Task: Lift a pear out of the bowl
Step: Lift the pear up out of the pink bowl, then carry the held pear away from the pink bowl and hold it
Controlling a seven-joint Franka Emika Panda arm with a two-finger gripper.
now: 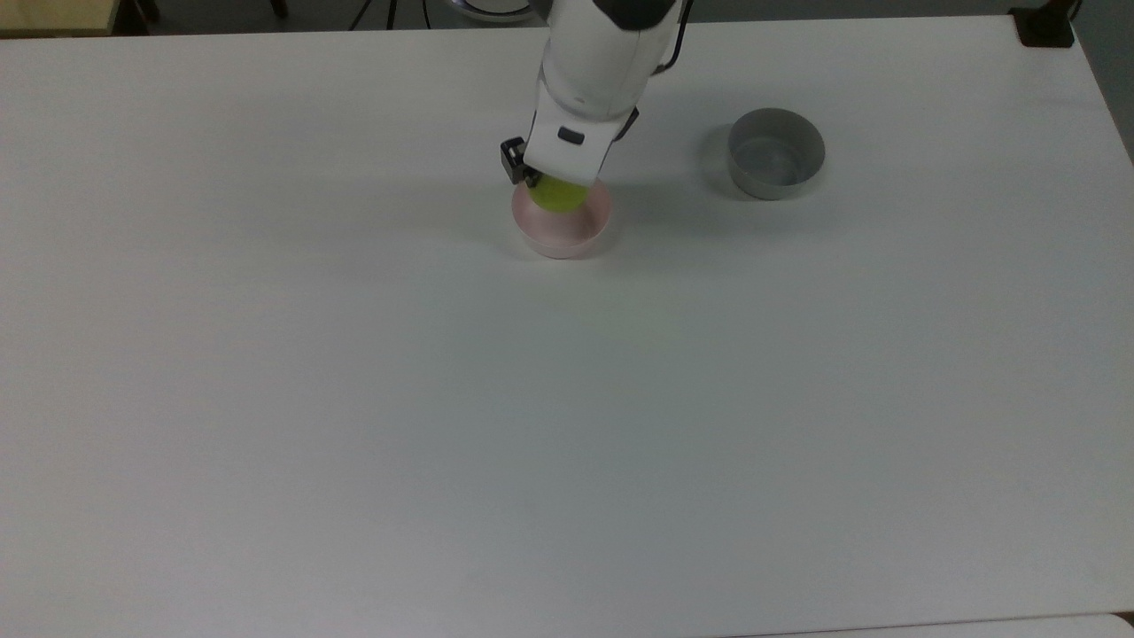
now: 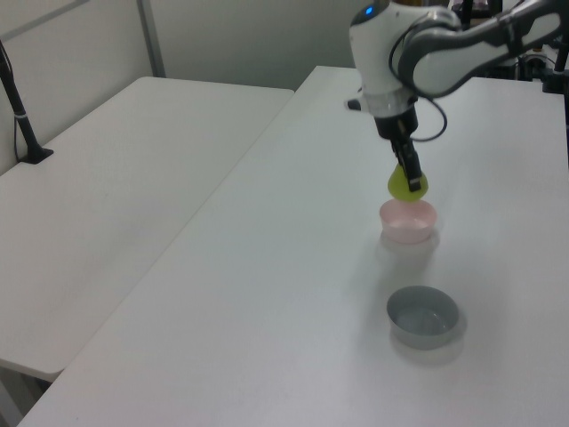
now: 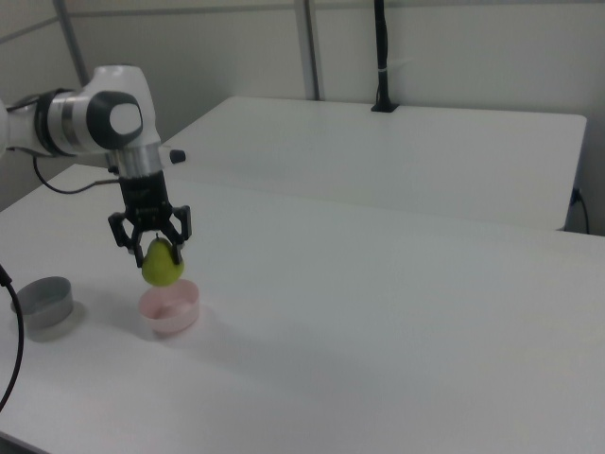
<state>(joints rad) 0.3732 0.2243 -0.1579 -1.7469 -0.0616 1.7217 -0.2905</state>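
The yellow-green pear (image 1: 558, 194) (image 2: 405, 185) (image 3: 162, 266) hangs in the air just above the pale pink bowl (image 1: 567, 237) (image 2: 408, 221) (image 3: 171, 309), clear of its rim. My gripper (image 1: 551, 184) (image 2: 412, 182) (image 3: 153, 248) is shut on the pear's upper part, fingers pointing down, one on each side in the right view. The bowl sits on the white table with nothing in it.
A grey straight-sided bowl (image 1: 776, 152) (image 2: 424, 317) (image 3: 43, 305) stands alone on the table, to the pink bowl's right in the top view. A second white table (image 2: 116, 178) with a black post (image 2: 20, 107) lies alongside.
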